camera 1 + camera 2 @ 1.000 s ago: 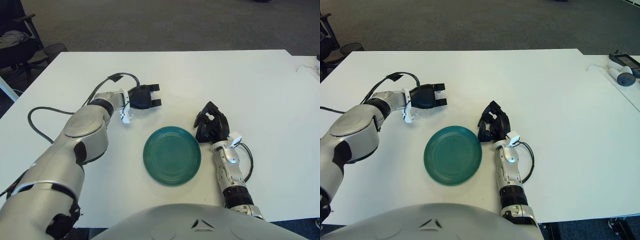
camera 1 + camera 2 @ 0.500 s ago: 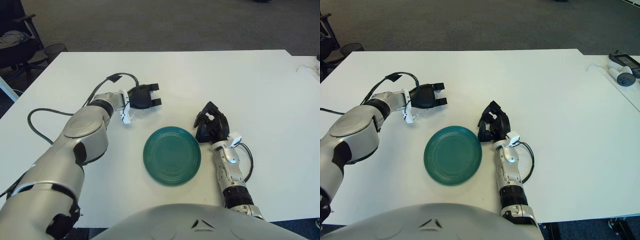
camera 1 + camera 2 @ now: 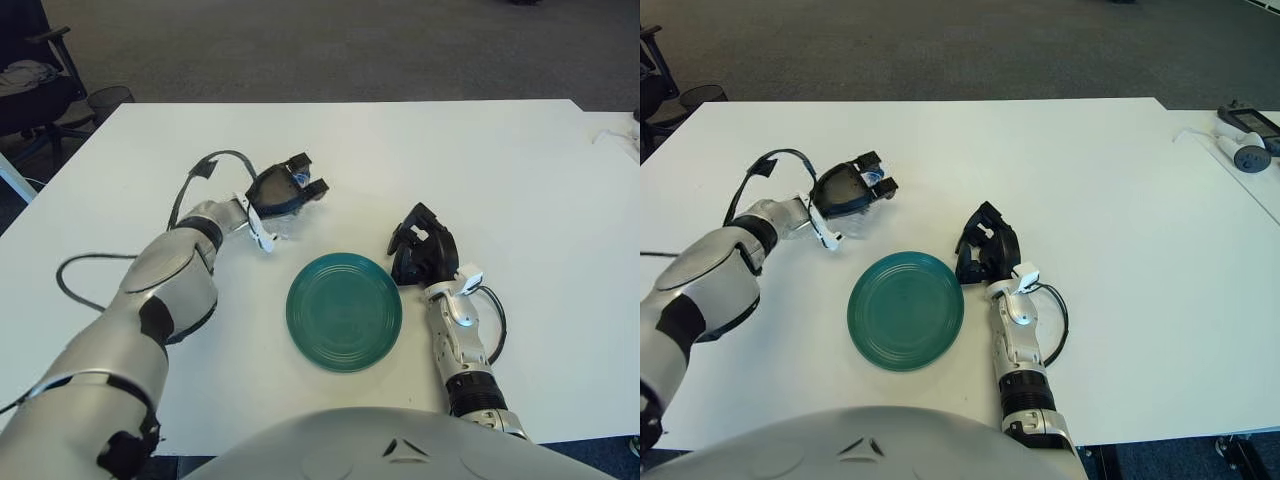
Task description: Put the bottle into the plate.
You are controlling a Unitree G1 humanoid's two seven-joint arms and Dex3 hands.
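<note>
A dark green plate (image 3: pixel 344 311) lies on the white table (image 3: pixel 480 160) in front of me. My left hand (image 3: pixel 300 183) is above and to the left of the plate, tilted up, its dark fingers curled around a small clear bottle (image 3: pixel 871 178). A bluish bit of the bottle shows between the fingers, and part of its clear body below the palm; the rest is hidden. My right hand (image 3: pixel 421 255) shows just beside the plate's right rim, fingers curled, holding nothing.
A black cable (image 3: pixel 212 163) loops off my left forearm over the table. A second table at the far right carries small devices (image 3: pixel 1246 152). An office chair (image 3: pixel 30 75) stands beyond the table's left corner.
My left hand has tilted upward and shifted slightly up, its fingers now closed around the bottle. The right hand and the plate have not moved.
</note>
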